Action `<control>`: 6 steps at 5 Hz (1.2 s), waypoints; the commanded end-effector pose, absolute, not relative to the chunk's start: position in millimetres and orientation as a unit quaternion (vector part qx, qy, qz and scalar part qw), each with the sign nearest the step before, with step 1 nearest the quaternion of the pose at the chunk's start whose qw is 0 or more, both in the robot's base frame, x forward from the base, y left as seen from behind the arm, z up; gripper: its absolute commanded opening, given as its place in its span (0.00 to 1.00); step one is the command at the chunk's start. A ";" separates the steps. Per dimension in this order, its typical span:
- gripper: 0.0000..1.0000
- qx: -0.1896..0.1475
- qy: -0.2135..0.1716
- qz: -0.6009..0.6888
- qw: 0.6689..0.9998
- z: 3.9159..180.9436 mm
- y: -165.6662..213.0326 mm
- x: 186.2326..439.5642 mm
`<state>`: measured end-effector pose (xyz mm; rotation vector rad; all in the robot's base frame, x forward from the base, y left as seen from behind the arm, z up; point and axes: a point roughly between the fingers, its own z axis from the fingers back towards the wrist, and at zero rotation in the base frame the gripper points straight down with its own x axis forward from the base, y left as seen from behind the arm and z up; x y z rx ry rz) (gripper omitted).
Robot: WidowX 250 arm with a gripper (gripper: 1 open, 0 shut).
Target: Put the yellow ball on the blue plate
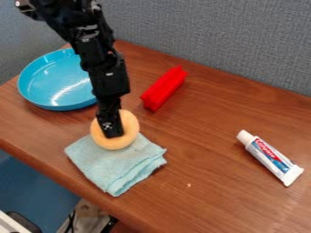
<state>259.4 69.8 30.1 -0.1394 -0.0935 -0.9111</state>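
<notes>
While the yellow ball (115,135), matte, pale orange-yellow and slightly flattened, sits on the teal cloth (116,157), the black arm (95,56) reaches straight down from above it. Its claw (112,122) presses onto the ball's top, closed on the yellow ball. Beyond the cloth, toward the surface's far left corner, lies the blue plate (46,82).

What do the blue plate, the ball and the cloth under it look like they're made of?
The blue plate: likely plastic, glossy, with bright highlights along its raised rim. The yellow ball: smooth and matte, no shine; possibly foam or rubber, unclear. The teal cloth: soft fabric, with folds and rumpled edges.
</notes>
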 end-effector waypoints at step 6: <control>0.00 -0.087 -0.035 -0.452 0.887 3.1 67.2 257.7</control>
